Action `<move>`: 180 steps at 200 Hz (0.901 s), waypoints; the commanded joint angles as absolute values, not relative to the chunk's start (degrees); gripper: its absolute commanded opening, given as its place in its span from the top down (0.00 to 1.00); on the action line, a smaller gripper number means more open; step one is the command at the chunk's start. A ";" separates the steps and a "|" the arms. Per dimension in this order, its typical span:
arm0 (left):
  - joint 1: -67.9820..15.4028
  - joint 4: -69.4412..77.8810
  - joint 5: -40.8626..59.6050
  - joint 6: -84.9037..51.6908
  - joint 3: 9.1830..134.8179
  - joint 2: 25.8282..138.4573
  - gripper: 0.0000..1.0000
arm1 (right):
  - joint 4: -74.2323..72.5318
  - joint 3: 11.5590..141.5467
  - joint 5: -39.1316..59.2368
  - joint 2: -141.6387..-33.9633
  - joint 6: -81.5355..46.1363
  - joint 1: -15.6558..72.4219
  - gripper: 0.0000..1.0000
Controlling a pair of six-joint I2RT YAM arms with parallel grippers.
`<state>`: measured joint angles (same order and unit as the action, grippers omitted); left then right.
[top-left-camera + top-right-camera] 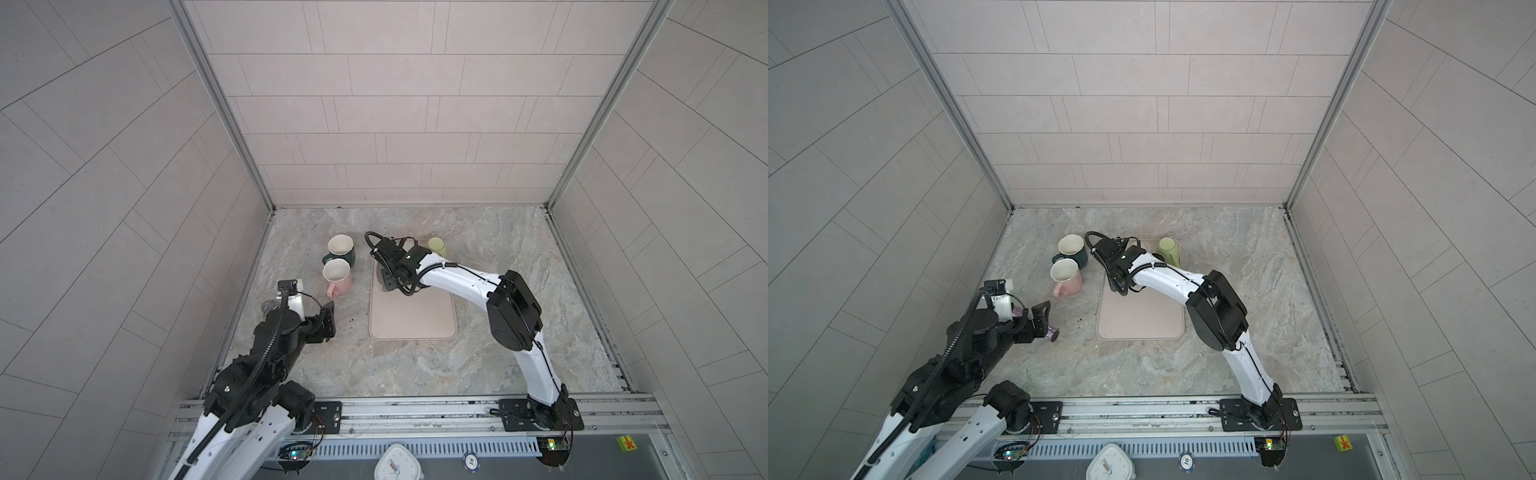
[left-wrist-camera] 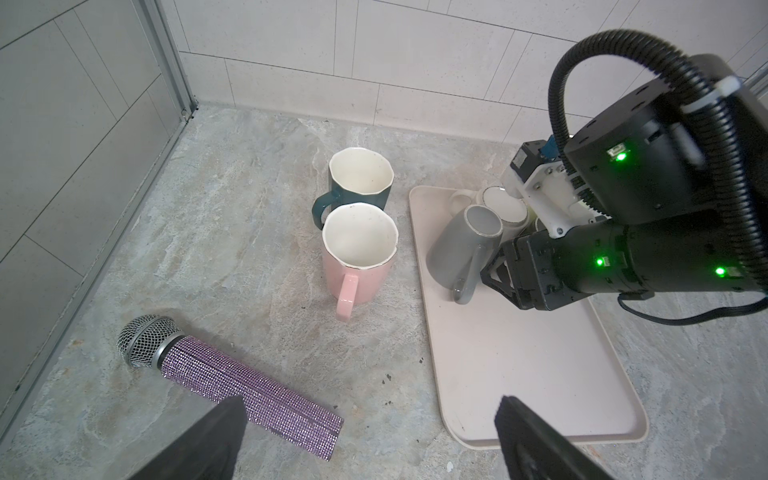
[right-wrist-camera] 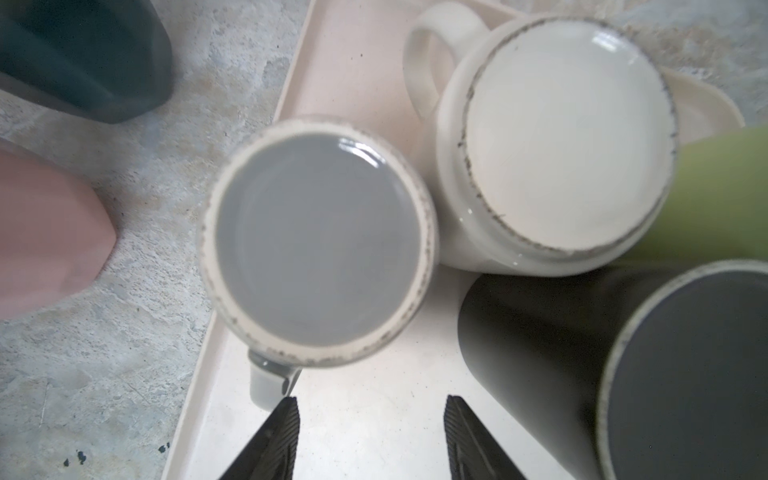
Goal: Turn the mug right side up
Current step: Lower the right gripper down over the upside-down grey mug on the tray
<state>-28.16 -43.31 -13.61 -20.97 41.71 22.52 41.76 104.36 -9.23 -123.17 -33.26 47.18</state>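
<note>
While the grey mug [image 2: 459,249] sits base-up on the tray [image 2: 519,374], nothing is turned yet. Right tool [image 3: 372,401]: jaws apart, handle [image 3: 268,386] just beside, unclamped. Left tool [image 2: 369,401]: wide apart over the tabletop [image 2: 249,166]. Remaining: grasp, lift, flip, set down

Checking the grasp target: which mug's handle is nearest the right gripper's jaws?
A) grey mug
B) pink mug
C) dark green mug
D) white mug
A: the grey mug, base up on the tray, has its handle right beside the right gripper, whose jaws stand apart with nothing between them.
</note>
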 commanded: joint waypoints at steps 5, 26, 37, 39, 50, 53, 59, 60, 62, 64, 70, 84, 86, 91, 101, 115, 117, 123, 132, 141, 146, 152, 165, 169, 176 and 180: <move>-28.30 -43.10 -14.30 -21.01 41.28 21.97 0.00 | 41.07 103.47 -7.46 -121.14 -33.86 48.40 0.43; -28.25 -43.15 -14.14 -21.01 41.21 21.96 0.00 | 38.02 102.60 -5.43 -120.66 -35.34 49.04 0.43; -28.30 -43.15 -14.06 -21.01 41.16 22.04 0.00 | 36.07 102.37 -4.28 -121.14 -36.00 49.04 0.43; -28.30 -43.13 -14.04 -21.01 41.18 22.10 0.00 | 35.80 102.43 -4.12 -121.30 -36.20 49.04 0.43; -28.26 -43.07 -13.91 -21.01 41.19 22.31 0.00 | 35.53 103.20 -4.30 -122.42 -37.03 49.04 0.43; -28.25 -43.07 -13.80 -21.01 41.18 22.39 0.00 | 35.65 103.57 -4.53 -122.87 -37.18 49.04 0.43; -28.23 -43.08 -13.74 -21.01 41.21 22.48 0.00 | 36.15 104.35 -5.03 -123.50 -37.62 49.04 0.43; -28.26 -43.07 -13.73 -21.01 41.17 22.49 0.00 | 36.22 104.43 -5.15 -123.67 -37.62 49.04 0.43; -28.23 -43.07 -13.71 -21.01 41.16 22.50 0.00 | 36.28 104.59 -5.35 -123.91 -37.73 49.04 0.44; -28.26 -43.07 -13.69 -21.01 41.14 22.52 0.00 | 36.38 104.68 -5.60 -124.10 -37.78 49.04 0.44; -28.26 -43.07 -13.62 -21.01 41.22 22.65 0.00 | 36.72 105.25 -6.10 -124.66 -37.98 49.09 0.46; -28.28 -43.02 -13.58 -21.01 41.14 22.75 0.00 | 37.19 106.03 -7.40 -125.60 -37.89 49.13 0.50; -28.29 -43.03 -13.61 -21.01 41.20 22.72 0.00 | 37.31 106.18 -7.50 -125.71 -37.91 49.13 0.51; -28.23 -43.07 -13.61 -21.01 41.13 22.72 0.00 | 37.64 106.42 -8.00 -125.98 -37.85 49.13 0.51; -28.26 -42.96 -13.55 -21.01 41.09 22.69 0.00 | 38.15 106.78 -8.76 -126.41 -37.66 49.13 0.52; -28.25 -42.84 -13.37 -21.01 41.12 22.85 0.00 | 38.59 106.79 -9.85 -126.65 -37.47 49.13 0.52; -28.29 -42.88 -13.38 -21.01 41.13 22.85 0.00 | 38.76 106.74 -10.06 -126.65 -37.43 49.09 0.51; -28.27 -42.89 -13.28 -21.01 41.05 22.85 0.00 | 38.92 106.74 -10.70 -126.80 -37.31 49.05 0.52; -28.24 -42.76 -13.29 -21.01 41.05 22.92 0.00 | 39.35 106.70 -11.63 -126.98 -37.18 49.04 0.52; -28.27 -42.80 -13.26 -20.96 41.10 23.02 0.00 | 39.68 106.71 -12.32 -127.17 -37.06 48.98 0.52; -28.24 -42.80 -13.27 -20.92 41.11 23.02 0.00 | 39.88 106.66 -12.84 -127.26 -37.05 48.96 0.52; -28.24 -42.80 -13.25 -20.93 41.13 22.97 0.00 | 40.11 106.68 -13.46 -127.34 -37.17 48.89 0.52; -28.28 -42.80 -13.25 -20.92 41.08 23.02 0.00 | 40.67 106.58 -14.23 -127.31 -37.19 48.80 0.52; -28.23 -42.80 -13.26 -20.92 41.11 23.03 0.00 | 40.90 106.45 -14.32 -127.22 -37.18 48.71 0.52; -28.25 -42.80 -13.35 -20.92 41.10 23.02 0.00 | 41.32 106.34 -14.50 -127.14 -37.28 48.62 0.52; -28.28 -42.80 -13.34 -20.91 41.09 23.02 0.00 | 41.39 106.07 -14.63 -126.94 -37.21 48.60 0.52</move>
